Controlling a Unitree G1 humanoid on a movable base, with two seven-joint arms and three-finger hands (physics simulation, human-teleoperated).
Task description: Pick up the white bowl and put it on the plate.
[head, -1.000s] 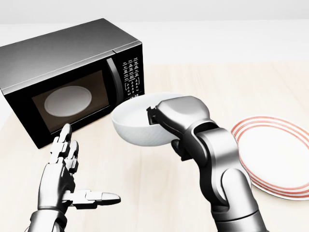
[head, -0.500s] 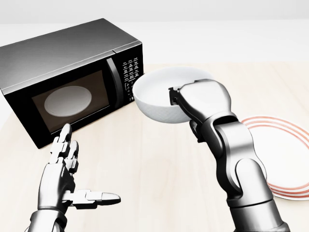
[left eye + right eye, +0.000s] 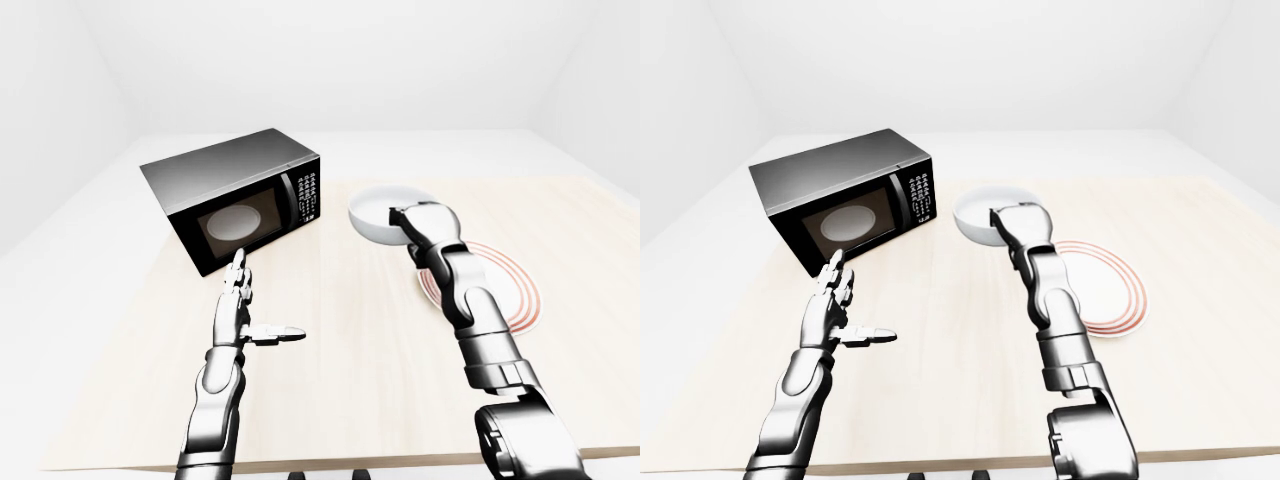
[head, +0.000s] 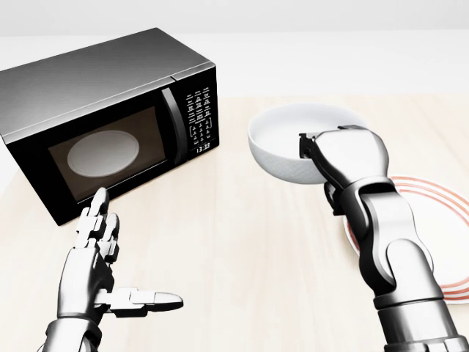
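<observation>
The microwave (image 4: pixel 110 121) at the head view's upper left has a brushed, dark metallic casing and a glossy dark door. The bowl (image 4: pixel 293 143) looks smooth, white, softly glazed. The plate (image 3: pixel 1105 290) is glossy white with red rings. The table (image 4: pixel 242 257) is pale matt wood. Both hands (image 4: pixel 99 275) (image 4: pixel 344 158) are polished grey metal.

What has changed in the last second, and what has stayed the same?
The right hand, shut on the bowl, carried it up and to the right in the head view, toward the plate. The left hand stayed open, and the microwave and plate did not move.
</observation>
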